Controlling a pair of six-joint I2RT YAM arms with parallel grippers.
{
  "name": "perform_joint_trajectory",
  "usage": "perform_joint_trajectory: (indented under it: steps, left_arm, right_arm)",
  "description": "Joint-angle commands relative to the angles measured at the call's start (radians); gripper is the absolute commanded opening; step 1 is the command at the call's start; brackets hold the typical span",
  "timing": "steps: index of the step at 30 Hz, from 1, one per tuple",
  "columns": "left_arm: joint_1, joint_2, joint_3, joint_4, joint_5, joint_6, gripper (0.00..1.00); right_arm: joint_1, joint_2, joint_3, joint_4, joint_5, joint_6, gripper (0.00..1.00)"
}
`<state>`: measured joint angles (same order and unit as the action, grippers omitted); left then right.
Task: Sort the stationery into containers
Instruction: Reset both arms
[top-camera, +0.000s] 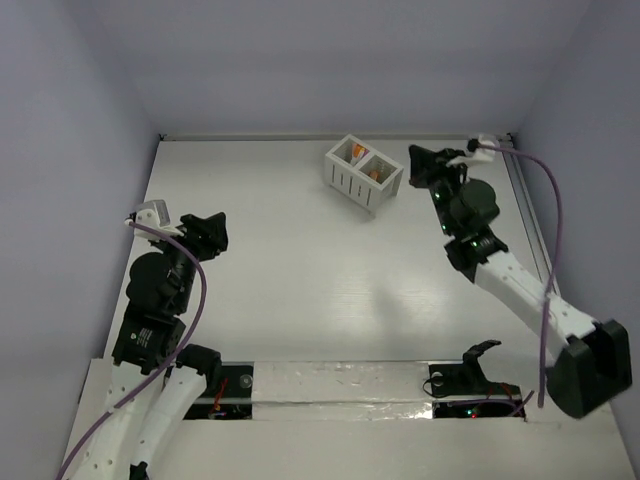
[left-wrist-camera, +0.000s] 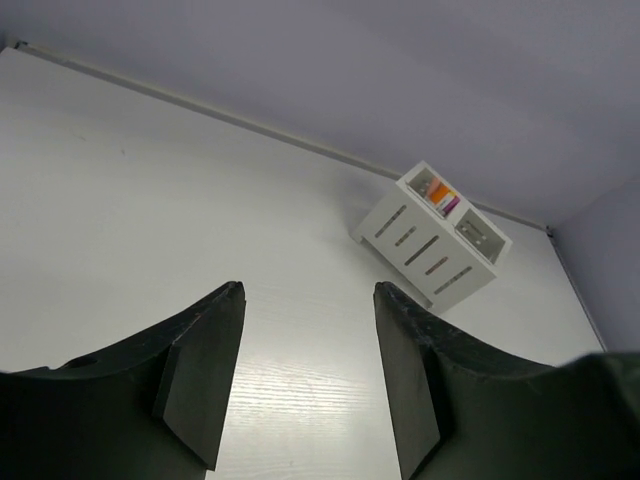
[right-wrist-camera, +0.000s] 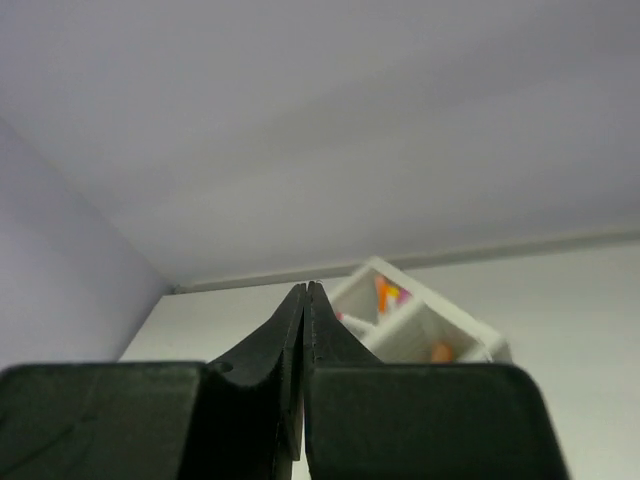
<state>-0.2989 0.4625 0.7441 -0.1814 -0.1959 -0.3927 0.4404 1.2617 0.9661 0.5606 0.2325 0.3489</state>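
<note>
Our left claw (left-wrist-camera: 310, 293) gapes wide above the bench (left-wrist-camera: 150, 200); our right claw (right-wrist-camera: 304, 292), pressed closed, hangs near the white box (top-camera: 350, 183), where we see stationery (top-camera: 357, 153) in both compartments.

Left gripper (left-wrist-camera: 308, 300) spread wide with nothing between its fingers, over white table (left-wrist-camera: 150, 200). Slatted white box (left-wrist-camera: 430, 250) well apart, with orange and magenta stationery (left-wrist-camera: 441, 197) in one compartment.

No legible text, labels, brands or numbers in any view
</note>
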Motion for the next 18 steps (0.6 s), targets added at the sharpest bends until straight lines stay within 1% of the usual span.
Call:
perform_joint_trajectory:
  steps: [1,2,3,4,5,6,7,8,9,12,16,17,18]
  left_arm:
    - [0.007,-0.016,-0.011,0.100,0.065,0.009,0.52]
    - [0.007,-0.019,-0.011,0.109,0.096,0.008,0.53]
    - [0.007,-0.021,-0.009,0.118,0.113,0.006,0.55]
    - [0.017,-0.019,-0.006,0.128,0.124,0.005,0.59]
    - [0.017,-0.013,-0.002,0.140,0.142,0.000,0.60]
    - [0.017,-0.009,0.006,0.143,0.150,-0.006,0.61]
    - [0.017,0.007,0.024,0.151,0.157,-0.009,0.62]
    - [0.017,0.013,0.037,0.154,0.171,-0.011,0.62]
    - [0.017,0.021,0.049,0.157,0.180,-0.011,0.62]
    - [0.017,0.036,0.080,0.174,0.190,-0.021,0.62]
    - [0.017,0.047,0.087,0.175,0.246,-0.028,0.60]
    - [0.017,0.051,0.086,0.175,0.253,-0.031,0.61]
    - [0.017,0.051,0.084,0.175,0.253,-0.032,0.65]
  right_arm:
    - [0.003,-0.256,-0.195,-0.014,0.170,0.120,0.00]
    - [0.003,-0.322,-0.226,-0.063,0.201,0.127,0.03]
    - [0.003,-0.446,-0.257,-0.082,0.244,0.130,0.12]
    - [0.003,-0.502,-0.283,-0.096,0.257,0.133,0.27]
    - [0.003,-0.546,-0.328,-0.102,0.257,0.109,0.59]
    - [0.003,-0.585,-0.339,-0.126,0.260,0.093,0.73]
    - [0.003,-0.631,-0.337,-0.167,0.277,0.096,0.92]
    - [0.003,-0.642,-0.322,-0.212,0.283,0.098,0.94]
    - [0.003,-0.650,-0.316,-0.291,0.289,0.098,0.95]
    - [0.003,-0.659,-0.314,-0.362,0.304,0.093,0.96]
    - [0.003,-0.673,-0.325,-0.358,0.278,0.088,0.96]
    - [0.003,-0.670,-0.323,-0.354,0.269,0.084,0.96]
    - [0.003,-0.661,-0.320,-0.346,0.260,0.079,0.96]
